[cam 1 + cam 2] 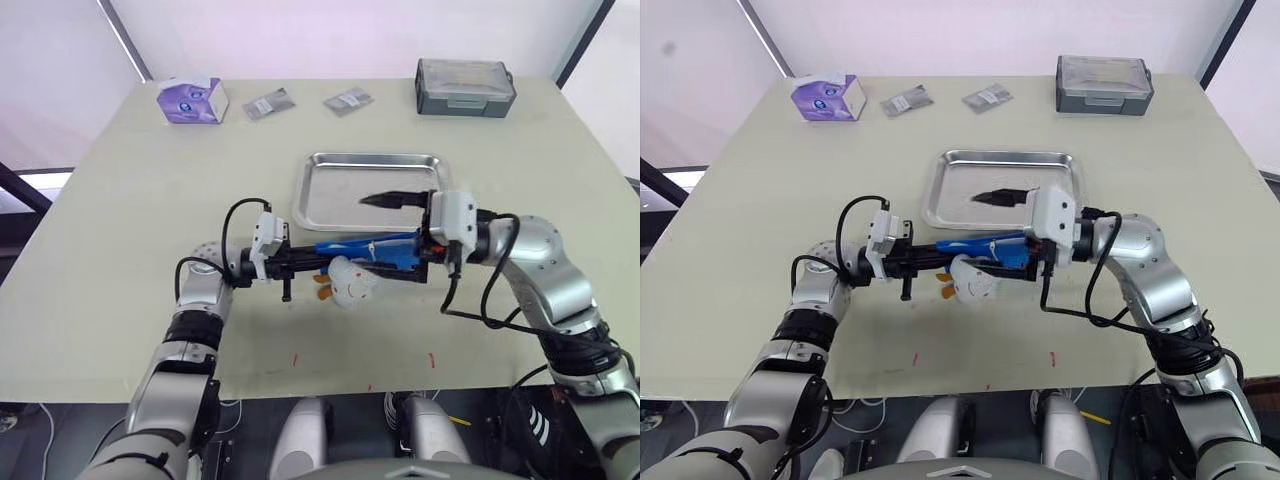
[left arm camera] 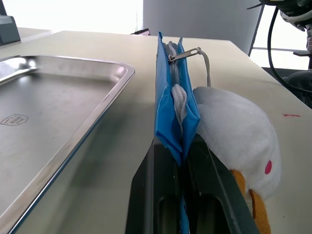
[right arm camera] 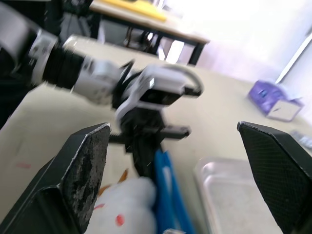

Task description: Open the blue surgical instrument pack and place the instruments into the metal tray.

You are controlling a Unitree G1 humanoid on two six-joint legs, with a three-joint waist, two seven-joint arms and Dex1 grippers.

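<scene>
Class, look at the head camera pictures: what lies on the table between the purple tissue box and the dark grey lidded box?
In the left eye view, two small grey foil packets lie between the purple tissue box and the dark grey lidded box.

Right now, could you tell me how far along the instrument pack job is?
Early stage. Done: the left end effector is shut on the blue surgical instrument pack, holding it on edge beside the metal tray. In hand: the right end effector is wide open at the pack's other end; the zipper pull shows at its top edge. Left: take out the instruments; the tray holds none.
</scene>
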